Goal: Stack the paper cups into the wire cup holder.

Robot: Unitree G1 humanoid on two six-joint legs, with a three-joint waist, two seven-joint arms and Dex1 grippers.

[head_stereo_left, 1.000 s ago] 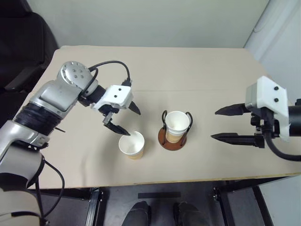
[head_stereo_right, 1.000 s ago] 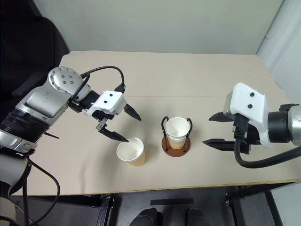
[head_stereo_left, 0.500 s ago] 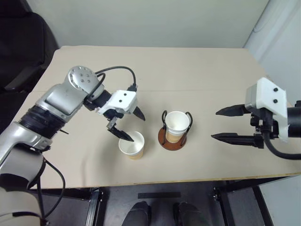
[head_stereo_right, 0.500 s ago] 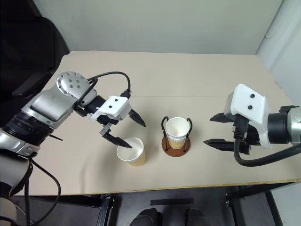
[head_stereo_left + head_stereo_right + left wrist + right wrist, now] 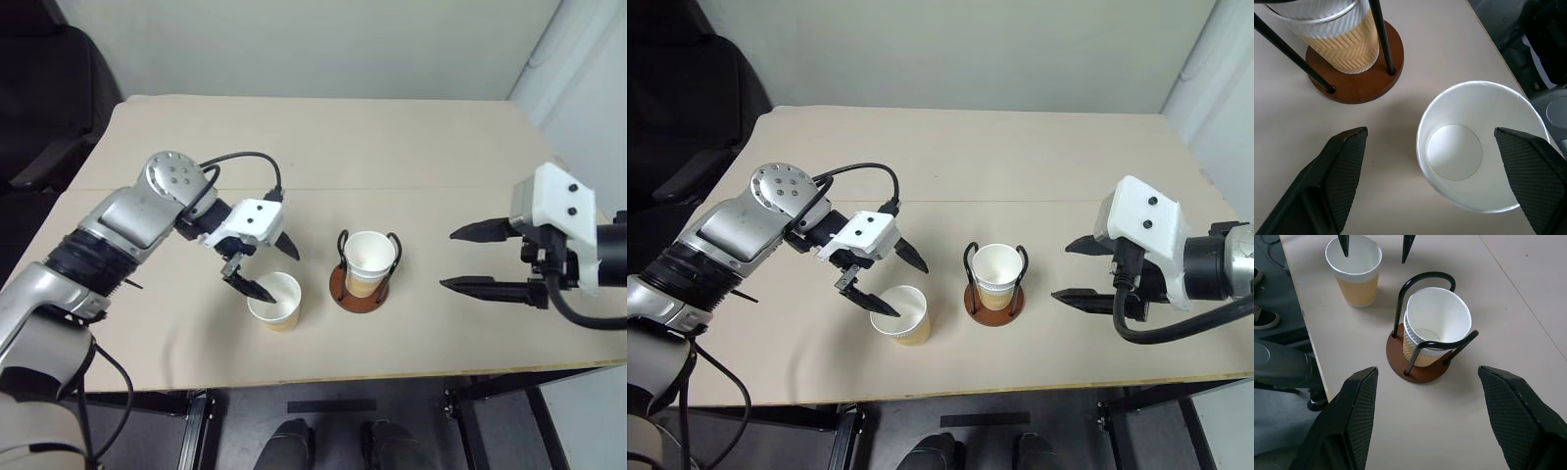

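Loose paper cup: we see tan wall, white inside, between left tool fingers.
Left tool: wide.
Right tool: wide, empty.

The wire cup holder and its nested cups are cut off by the left wrist view's edge.

A beige desk carries a lone paper cup near its front edge, just beside the wire cup holder.

A plain lab or test room: bare beige table against blank pale walls, black chair beside it.
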